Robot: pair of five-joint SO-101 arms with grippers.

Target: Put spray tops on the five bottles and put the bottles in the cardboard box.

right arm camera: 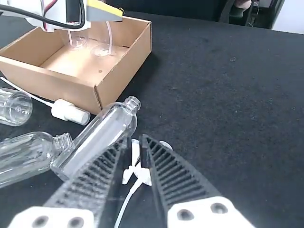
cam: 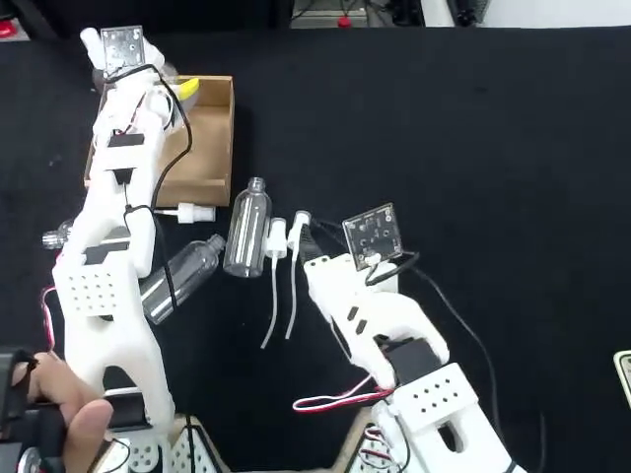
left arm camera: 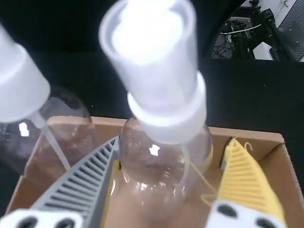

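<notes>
Left end effector (left arm camera: 174, 141) apart, capped bottle (left arm camera: 156, 71) between its fingers, cardboard box (left arm camera: 266, 142) below; right end effector (right arm camera: 136, 142) clamped on spray top (right arm camera: 130, 173) above bench (right arm camera: 228, 95).

No text, label, brand, number or sign can be read in any view. The cardboard box (cam: 222, 128), the clear bottles (cam: 246, 232) and the white spray tops (cam: 187, 212) carry no legible print.
</notes>
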